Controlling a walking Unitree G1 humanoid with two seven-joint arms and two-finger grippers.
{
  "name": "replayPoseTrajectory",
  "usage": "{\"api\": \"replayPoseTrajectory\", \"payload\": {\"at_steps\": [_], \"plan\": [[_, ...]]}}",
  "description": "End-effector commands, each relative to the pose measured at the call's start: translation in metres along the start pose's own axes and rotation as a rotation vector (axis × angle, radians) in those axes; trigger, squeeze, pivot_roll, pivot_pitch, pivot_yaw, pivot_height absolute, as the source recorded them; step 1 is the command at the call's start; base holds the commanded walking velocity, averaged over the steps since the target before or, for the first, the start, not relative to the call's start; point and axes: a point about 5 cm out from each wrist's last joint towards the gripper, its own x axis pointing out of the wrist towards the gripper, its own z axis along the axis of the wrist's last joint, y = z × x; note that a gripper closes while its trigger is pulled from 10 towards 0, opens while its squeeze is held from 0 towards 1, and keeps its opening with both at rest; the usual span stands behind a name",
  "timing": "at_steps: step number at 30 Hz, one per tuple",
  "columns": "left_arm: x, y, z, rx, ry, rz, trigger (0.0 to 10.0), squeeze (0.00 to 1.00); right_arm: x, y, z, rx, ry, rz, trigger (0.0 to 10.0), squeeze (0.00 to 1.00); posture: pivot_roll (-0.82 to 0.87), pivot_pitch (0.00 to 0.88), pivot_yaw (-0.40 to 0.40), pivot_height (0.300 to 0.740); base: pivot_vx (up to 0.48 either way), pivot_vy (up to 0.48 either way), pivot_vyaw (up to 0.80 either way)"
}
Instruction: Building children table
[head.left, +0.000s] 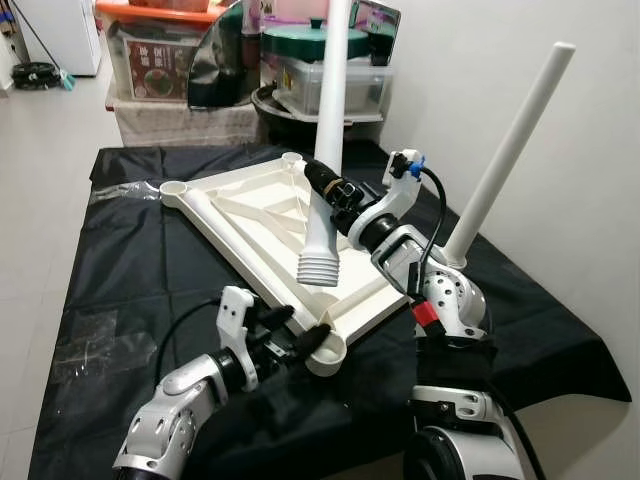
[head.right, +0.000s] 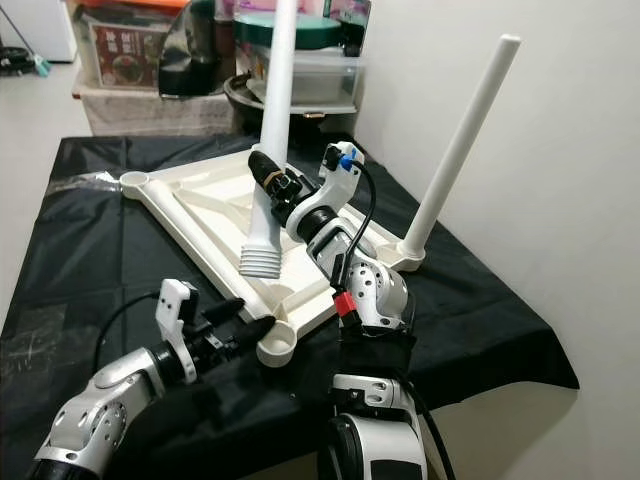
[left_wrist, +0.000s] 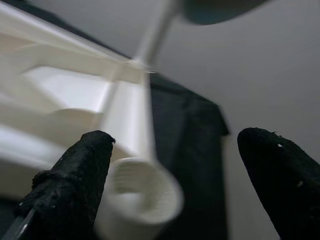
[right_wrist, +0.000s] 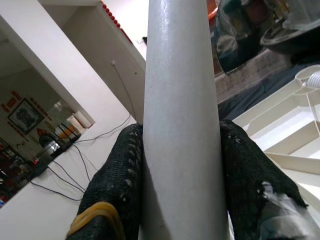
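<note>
Nearest, the left end effector stands released at the corner socket of the upturned tabletop on the bench; beyond, the right end effector grasps a light, stiff, probably slick leg, best gripped mid-shaft.

One tabletop lies upside down on one black cloth. Three white legs are in view: one leg stands in a corner socket, one leg lies in the tabletop, and one threaded leg is held above the tabletop. Three empty sockets show: a near socket, a left socket and a far socket. Two grippers are present: the left gripper and the right gripper. Several storage boxes stand behind; their number is unclear.
</note>
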Motion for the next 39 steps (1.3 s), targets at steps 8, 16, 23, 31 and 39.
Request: {"api": "replayPoseTrajectory", "payload": {"at_steps": [8,16,23,31,39], "plan": [[-0.002,-0.014,0.014,-0.05,-0.005,-0.137,10.0,0.0,-0.007,0.0,-0.009,-0.017,-0.033,0.008,0.0,0.0,0.04,0.0,-0.106,0.74,0.0,0.0,0.0],[-0.002,-0.013,0.023,-0.112,-0.053,-0.142,10.0,0.0,-0.017,0.004,-0.025,-0.09,0.027,0.069,0.0,0.0,0.03,0.0,-0.103,0.74,0.0,0.0,0.0],[-0.002,-0.012,0.028,-0.151,-0.074,-0.151,10.0,0.0,-0.025,0.013,-0.039,-0.153,0.089,0.154,0.0,0.0,0.03,0.0,-0.099,0.74,0.0,0.0,0.0],[0.001,-0.015,0.028,-0.172,-0.071,-0.167,10.0,0.0,-0.027,0.016,-0.048,-0.16,0.11,0.164,0.0,0.0,0.03,0.0,-0.095,0.74,0.0,0.0,0.0],[0.001,-0.004,0.019,-0.131,-0.04,-0.078,0.0,0.0,-0.028,0.019,-0.045,-0.171,0.101,0.187,0.0,0.0,0.03,0.0,-0.096,0.74,0.0,0.0,0.0]]}}
